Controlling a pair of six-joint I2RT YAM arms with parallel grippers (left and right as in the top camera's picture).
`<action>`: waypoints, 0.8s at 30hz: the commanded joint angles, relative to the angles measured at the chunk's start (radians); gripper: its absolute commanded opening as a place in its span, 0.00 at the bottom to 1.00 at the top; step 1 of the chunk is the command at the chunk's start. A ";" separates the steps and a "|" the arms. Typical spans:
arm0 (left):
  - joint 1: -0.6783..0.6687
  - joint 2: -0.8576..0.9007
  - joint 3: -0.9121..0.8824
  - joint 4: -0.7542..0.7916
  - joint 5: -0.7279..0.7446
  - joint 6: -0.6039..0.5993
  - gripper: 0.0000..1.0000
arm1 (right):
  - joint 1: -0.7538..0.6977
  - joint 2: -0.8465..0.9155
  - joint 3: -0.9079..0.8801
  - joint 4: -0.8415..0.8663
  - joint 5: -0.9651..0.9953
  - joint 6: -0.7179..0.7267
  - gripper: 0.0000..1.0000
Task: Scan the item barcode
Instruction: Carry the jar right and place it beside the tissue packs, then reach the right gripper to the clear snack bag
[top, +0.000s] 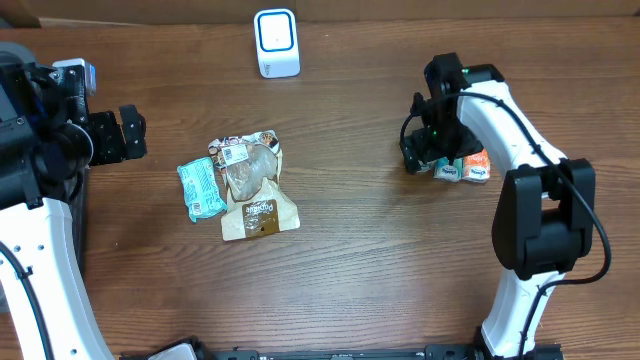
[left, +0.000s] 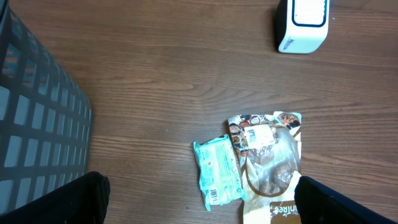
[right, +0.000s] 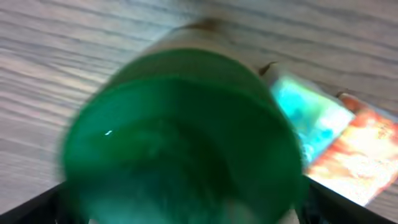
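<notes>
The green-capped item (right: 180, 137) sits inside our right tool (top: 420, 158), grip unclear; scanner (top: 276, 42) lies left, by the worktop's (top: 350, 290) far edge.

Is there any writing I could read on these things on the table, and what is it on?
Brown snack bag: white logo, only partly readable.
Teal packet: barcode print too small.
White scanner: side marking too small.
Small orange and teal packets: blurred.
None is fully legible.
</notes>
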 joint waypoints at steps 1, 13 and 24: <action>-0.001 -0.002 0.009 0.000 0.012 0.022 1.00 | 0.000 -0.044 0.156 -0.039 -0.066 0.002 1.00; -0.001 -0.002 0.009 0.000 0.012 0.022 1.00 | 0.007 -0.070 0.390 -0.074 -0.674 0.051 1.00; -0.001 -0.002 0.009 0.000 0.012 0.022 0.99 | 0.227 -0.068 0.113 0.238 -0.635 0.268 0.89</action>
